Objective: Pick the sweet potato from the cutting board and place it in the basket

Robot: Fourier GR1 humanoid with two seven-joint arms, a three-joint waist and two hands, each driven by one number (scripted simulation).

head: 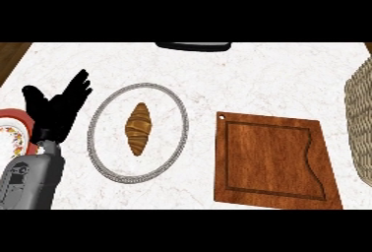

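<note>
The wooden cutting board (272,160) lies right of the middle, and its top is bare; I see no sweet potato on it or anywhere else. The woven basket (359,113) shows only partly at the right edge, its inside hidden. My left hand (54,110) rests open at the left, fingers up, beside a grey-rimmed plate (98,115). The right hand does not show.
A brown spindle-shaped item (138,129), banded like a croissant, lies in the middle of the grey-rimmed plate. A red-rimmed patterned dish (9,132) sits at the left edge, behind my left forearm. A dark object (195,46) is at the counter's far edge.
</note>
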